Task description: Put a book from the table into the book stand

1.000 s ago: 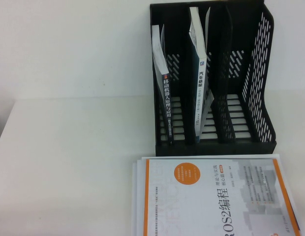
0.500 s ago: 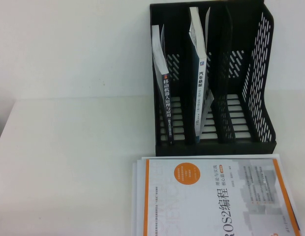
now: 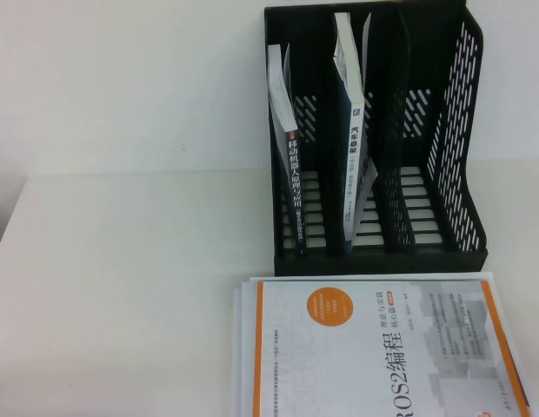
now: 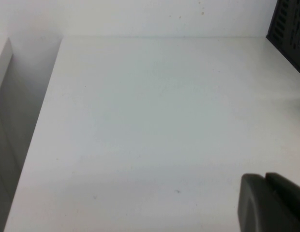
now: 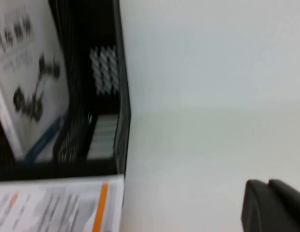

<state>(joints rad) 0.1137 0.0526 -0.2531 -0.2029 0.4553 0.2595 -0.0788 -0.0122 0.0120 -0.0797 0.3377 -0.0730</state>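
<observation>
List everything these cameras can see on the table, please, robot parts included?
Book stand: one, black, three slots, at the table's far side.
Black-spined book: one, orange mark, leaning in the left slot.
Blue-spined book: one, white cover, standing in the middle slot.
White books with orange stripe: a flat stack, orange circle on top, in front of the stand.
Table: one, white.
Left gripper: dark tip only, above bare table.
Right gripper: dark tip only, beside the stand's outer wall.

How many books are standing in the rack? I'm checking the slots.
2: the black-spined book in the book stand's left slot, the book in the middle slot. The right slot looks empty. Neither end effector holds anything.
</observation>
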